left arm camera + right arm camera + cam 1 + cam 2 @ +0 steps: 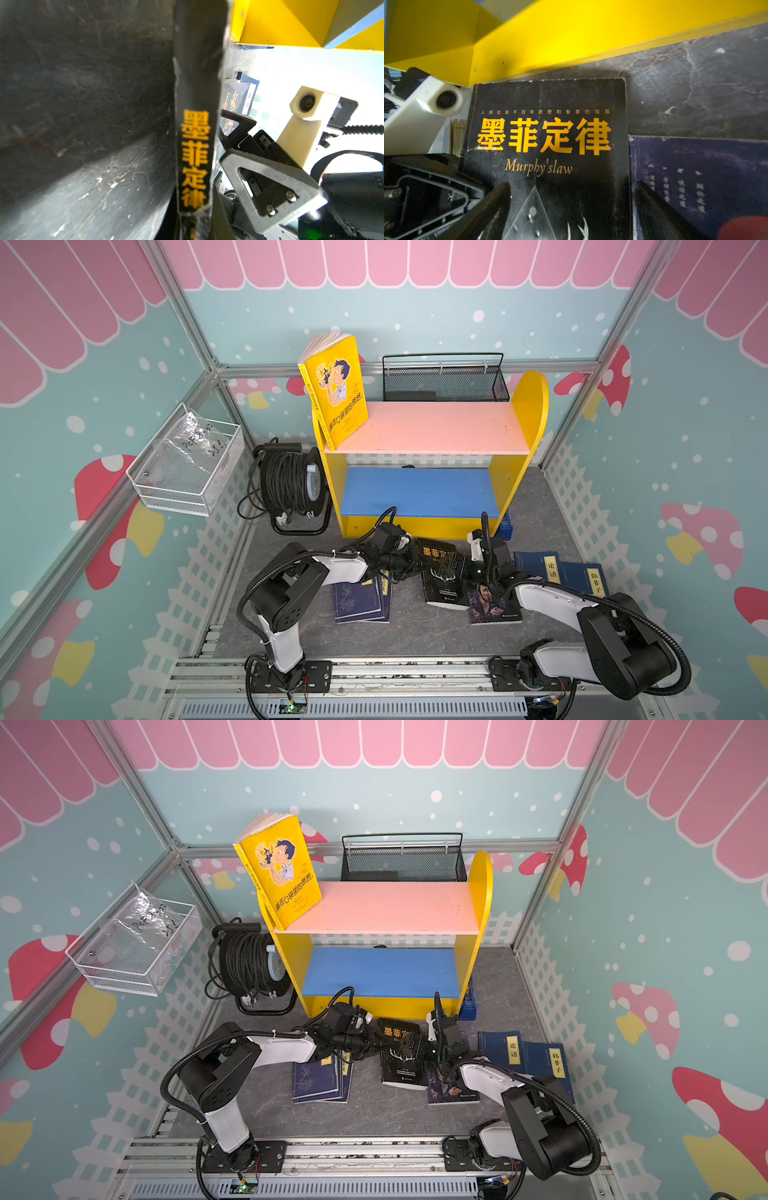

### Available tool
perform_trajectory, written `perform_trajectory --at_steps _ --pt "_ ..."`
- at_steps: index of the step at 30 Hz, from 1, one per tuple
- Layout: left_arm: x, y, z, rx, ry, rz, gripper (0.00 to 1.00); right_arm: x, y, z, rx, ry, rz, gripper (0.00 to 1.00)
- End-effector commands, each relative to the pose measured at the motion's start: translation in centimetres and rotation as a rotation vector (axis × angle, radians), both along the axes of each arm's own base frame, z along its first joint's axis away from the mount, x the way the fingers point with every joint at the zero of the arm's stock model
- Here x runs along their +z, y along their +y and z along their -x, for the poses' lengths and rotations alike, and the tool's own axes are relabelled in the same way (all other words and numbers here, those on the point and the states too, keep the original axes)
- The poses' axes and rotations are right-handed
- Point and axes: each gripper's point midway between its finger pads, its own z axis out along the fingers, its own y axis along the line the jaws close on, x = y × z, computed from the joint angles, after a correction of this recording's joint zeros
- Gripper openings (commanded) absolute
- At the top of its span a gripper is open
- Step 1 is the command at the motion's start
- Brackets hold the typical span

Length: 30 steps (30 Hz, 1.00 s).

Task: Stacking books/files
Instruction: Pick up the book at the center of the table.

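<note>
Progress: early. Only the yellow book (336, 389) is put away. It stands upright on the pink top board of the shelf (428, 427), well beyond and above both end effectors, leaning on a side panel.

The rest lie on the surface (415, 635):
- black book (444, 589): flat between the two end effectors
- purple book (492, 605): just beside it, on the right end effector's side
- navy pair (536, 564): further out past the right end effector
- navy pile (359, 601): loosely squared, behind the left end effector under its arm

Judged about seven books left to place.

Left end effector (410, 559): closed tight at the black book's spine. Cannot tell whether it nips the cover or only presses the edge.

Right end effector (459, 563): spread wide, holding nothing, one finger over the black cover and the other over the purple book.

Materials:
- Black book: thick paperback, glossy scuffed cover, spine edges frayed white, gold lettering.
- Purple cover: dark.
- Navy ones: thin and flat, with yellow title labels.
- Surface: dark grey, marble-veined, hard-looking.
- Shelf: painted board, rounded yellow sides, blue lower board
</note>
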Motion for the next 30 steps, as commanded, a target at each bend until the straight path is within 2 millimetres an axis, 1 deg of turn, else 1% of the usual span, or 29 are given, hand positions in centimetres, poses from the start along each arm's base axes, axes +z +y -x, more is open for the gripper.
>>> perform_trajectory --at_steps 1,3,5,6,8,11,13,14,16,18,20,22,24,28,30 --pt "3.4 -0.3 0.1 0.0 -0.077 0.016 0.0 -3.5 -1.3 3.7 0.004 0.183 0.06 0.95" --pt "4.5 0.0 0.7 -0.024 -0.111 -0.03 0.0 -1.7 -1.1 2.9 -0.002 0.142 0.047 0.95" --pt "5.7 0.8 1.8 -0.063 -0.154 -0.108 0.0 0.8 -1.0 2.0 -0.019 0.083 0.03 0.96" --pt "6.4 1.3 2.5 -0.087 -0.184 -0.147 0.0 2.4 -1.0 1.4 -0.03 0.043 0.021 0.96" --pt "8.1 2.2 3.5 -0.131 -0.239 -0.202 0.0 5.2 -1.3 0.6 -0.063 -0.017 0.015 0.97" --pt "12.6 3.7 4.7 -0.157 -0.349 -0.213 0.0 10.2 -1.5 -0.4 -0.083 -0.111 0.001 0.97" --pt "16.5 5.1 5.1 -0.154 -0.45 -0.225 0.0 14.3 -1.2 -0.9 -0.066 -0.194 -0.015 0.97" --pt "18.3 5.8 5.2 -0.146 -0.498 -0.236 0.0 15.9 -1.0 -1.1 -0.055 -0.225 -0.021 0.97" --pt "22.5 7.3 5.2 -0.122 -0.61 -0.263 0.0 19.9 -0.1 -1.5 0.004 -0.31 -0.046 0.97" --pt "25.5 8.8 4.9 -0.087 -0.7 -0.307 0.0 23.8 1.3 -1.6 0.089 -0.396 -0.08 0.97" --pt "28.6 9.9 4.6 -0.051 -0.787 -0.328 0.0 27.9 2.4 -1.4 0.154 -0.483 -0.131 0.97" --pt "31.6 10.5 4.2 -0.023 -0.88 -0.332 0.0 32.2 3.5 -0.8 0.228 -0.59 -0.194 0.97" --pt "34.3 11.2 3.6 0.023 -0.966 -0.347 0.0 35.5 4.2 -0.1 0.282 -0.678 -0.238 0.97" --pt "40.2 12.8 2.2 0.134 -1.152 -0.386 0.0 41.2 5.1 1.3 0.381 -0.872 -0.261 0.98" --pt "42.7 13.6 1.2 0.213 -1.23 -0.416 0.0 43.7 5.4 1.8 0.413 -0.974 -0.262 0.99"
